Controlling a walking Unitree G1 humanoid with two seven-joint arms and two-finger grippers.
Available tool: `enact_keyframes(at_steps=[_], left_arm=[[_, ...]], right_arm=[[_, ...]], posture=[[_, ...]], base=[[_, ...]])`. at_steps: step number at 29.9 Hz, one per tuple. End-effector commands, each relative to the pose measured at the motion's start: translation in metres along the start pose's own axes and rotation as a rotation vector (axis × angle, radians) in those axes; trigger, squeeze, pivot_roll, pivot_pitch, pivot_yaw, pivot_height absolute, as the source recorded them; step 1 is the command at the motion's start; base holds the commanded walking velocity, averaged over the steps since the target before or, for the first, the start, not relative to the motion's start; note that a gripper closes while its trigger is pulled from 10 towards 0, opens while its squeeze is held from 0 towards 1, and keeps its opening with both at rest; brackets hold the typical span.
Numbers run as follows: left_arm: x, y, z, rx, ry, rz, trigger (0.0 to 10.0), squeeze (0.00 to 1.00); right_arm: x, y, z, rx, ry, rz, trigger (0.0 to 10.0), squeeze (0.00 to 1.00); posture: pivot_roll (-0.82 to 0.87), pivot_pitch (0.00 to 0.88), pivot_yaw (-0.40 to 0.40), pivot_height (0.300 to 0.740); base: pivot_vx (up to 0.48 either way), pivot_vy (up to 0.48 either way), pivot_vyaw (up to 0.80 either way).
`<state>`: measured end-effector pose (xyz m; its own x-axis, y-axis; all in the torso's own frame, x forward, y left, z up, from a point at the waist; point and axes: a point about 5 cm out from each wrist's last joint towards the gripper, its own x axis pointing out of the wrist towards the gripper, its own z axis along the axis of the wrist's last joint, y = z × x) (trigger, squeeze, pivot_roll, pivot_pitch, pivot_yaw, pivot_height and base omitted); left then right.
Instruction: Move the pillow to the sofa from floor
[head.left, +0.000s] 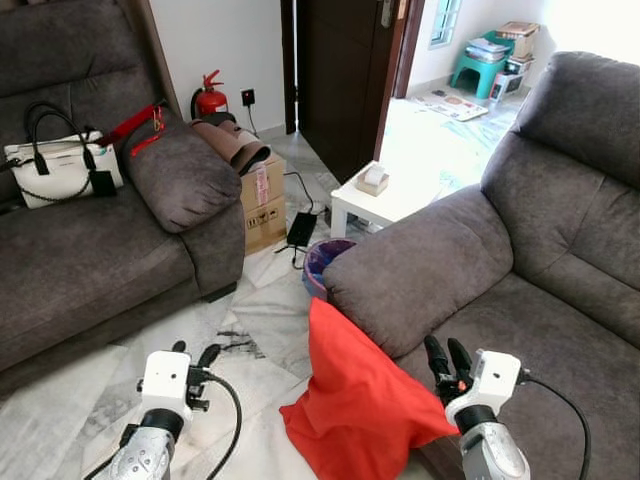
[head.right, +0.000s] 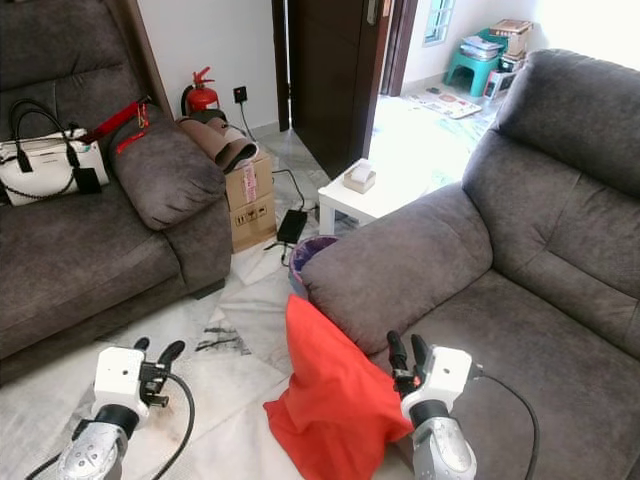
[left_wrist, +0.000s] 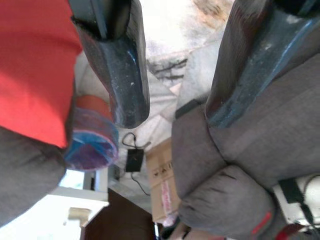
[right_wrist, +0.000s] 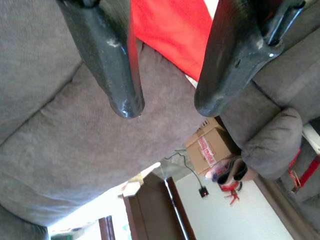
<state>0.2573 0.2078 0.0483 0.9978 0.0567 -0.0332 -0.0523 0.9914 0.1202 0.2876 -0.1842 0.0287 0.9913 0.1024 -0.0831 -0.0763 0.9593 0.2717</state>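
At the bottom of your frame both hands sit with fingers parted, empty: left hand (head.left: 195, 356) over the marble floor (head.left: 60, 420), right hand (head.left: 448, 362) just beside the one red fabric pillow (head.left: 355, 400), which stands on the floor leaning against the right grey sofa (head.left: 520, 290). Beyond, at centre, one purple-lined bin (head.left: 322, 262), contents hidden; one cardboard box (head.left: 263, 200) carrying rolled brown fabric; a second grey sofa (head.left: 90, 260) at left.

Head stereo pair down-forward — 2 wrist views close, sharing the red pillow (head.left: 355, 400)
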Motion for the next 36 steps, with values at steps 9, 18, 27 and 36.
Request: enact_keyframes(at_steps=[9, 18, 27, 36], left_arm=[[0.006, 0.014, 0.006, -0.025, -0.003, 0.062, 10.0, 0.0], [0.008, 0.016, 0.004, -0.033, 0.029, 0.073, 10.0, 0.0], [0.009, 0.01, 0.005, -0.047, 0.028, 0.056, 10.0, 0.0], [0.008, 0.007, 0.004, -0.055, 0.034, 0.053, 10.0, 0.0]], right_arm=[[0.001, 0.004, -0.001, 0.019, 0.0, -0.018, 10.0, 0.0], [0.004, 0.008, -0.003, 0.024, 0.035, -0.027, 10.0, 0.0], [0.004, 0.008, -0.002, 0.029, 0.027, -0.029, 10.0, 0.0], [0.008, 0.01, -0.006, 0.014, 0.087, -0.026, 10.0, 0.0]], posture=[[0.0, 0.092, 0.009, 0.71], [0.0, 0.115, 0.009, 0.71], [0.0, 0.121, 0.01, 0.69], [0.01, 0.124, 0.009, 0.69]], base=[[0.0, 0.0, 0.0], [0.0, 0.0, 0.0], [0.0, 0.0, 0.0], [0.0, 0.0, 0.0]])
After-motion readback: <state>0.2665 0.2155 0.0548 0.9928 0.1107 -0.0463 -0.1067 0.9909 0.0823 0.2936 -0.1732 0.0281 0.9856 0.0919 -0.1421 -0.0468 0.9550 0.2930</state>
